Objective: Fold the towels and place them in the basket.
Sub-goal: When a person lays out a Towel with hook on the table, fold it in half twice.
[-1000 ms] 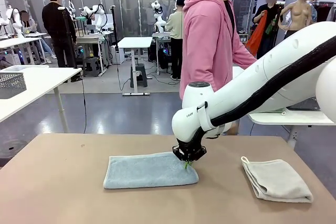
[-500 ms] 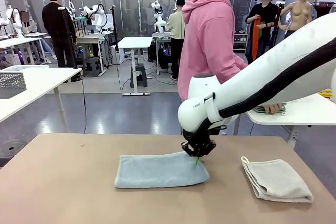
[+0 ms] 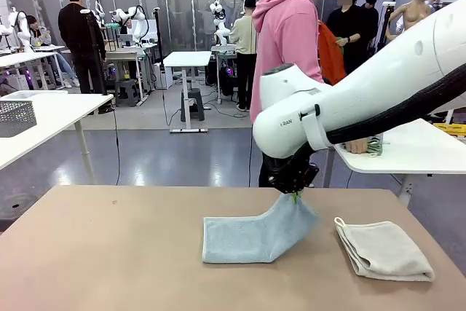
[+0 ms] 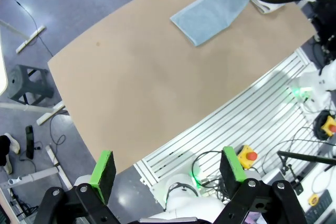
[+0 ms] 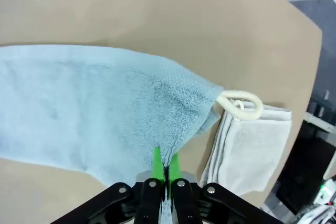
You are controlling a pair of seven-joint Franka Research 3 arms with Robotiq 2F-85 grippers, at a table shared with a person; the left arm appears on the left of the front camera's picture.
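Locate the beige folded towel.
In the front view the beige folded towel lies on the table's right side, just right of the blue towel that the right gripper is lifting.

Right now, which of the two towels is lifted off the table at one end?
The light blue towel: the right gripper pinches its raised end. The beige towel lies flat, folded.

Partial grey lettering "RAN" legible on white right arm (image 3: 320,118) wrist housing; rest of word cut off.
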